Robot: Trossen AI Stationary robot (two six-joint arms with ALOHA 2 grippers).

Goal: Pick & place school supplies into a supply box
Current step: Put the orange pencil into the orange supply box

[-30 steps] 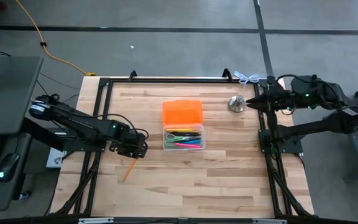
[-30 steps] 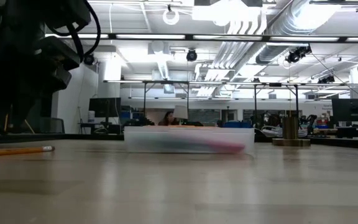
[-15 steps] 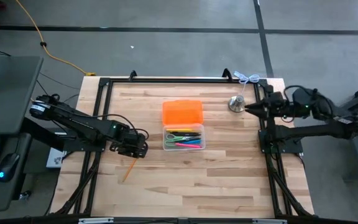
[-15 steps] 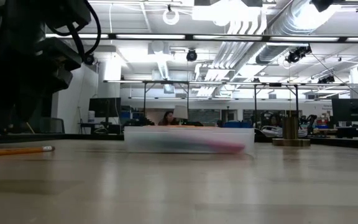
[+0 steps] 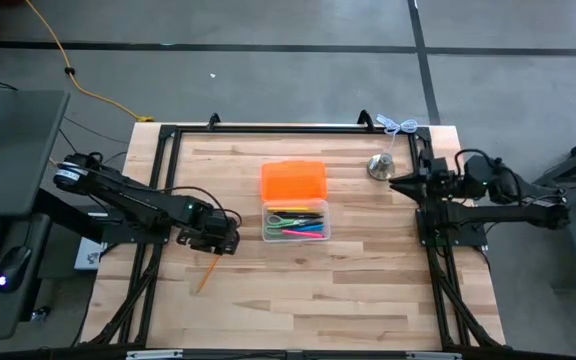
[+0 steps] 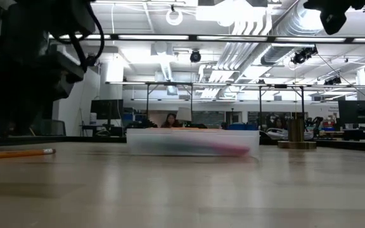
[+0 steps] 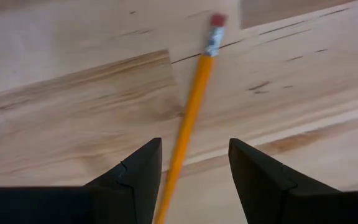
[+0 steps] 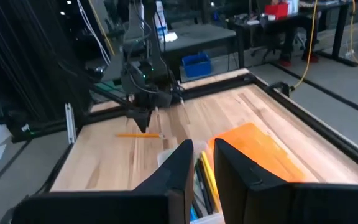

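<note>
1. The left gripper [image 7: 191,177] hung low over the wooden surface [image 5: 308,290], its fingers [image 7: 132,177] apart on either side of a yellow pencil [image 7: 188,121] that lay flat and unheld.
2. In the high view that pencil [image 5: 206,272] lay near the left gripper [image 5: 230,240], to the left of the supply box [image 5: 295,222].
3. The clear box held coloured pens, its orange lid [image 5: 293,181] open behind it.
4. The right gripper [image 5: 400,184] waited at the right edge beside a silver bell [image 5: 380,166], fingers [image 8: 176,165] nearly together, holding nothing.

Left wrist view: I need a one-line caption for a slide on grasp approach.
Left gripper, fingers open, straddling a yellow pencil lying on the wooden table.
</note>
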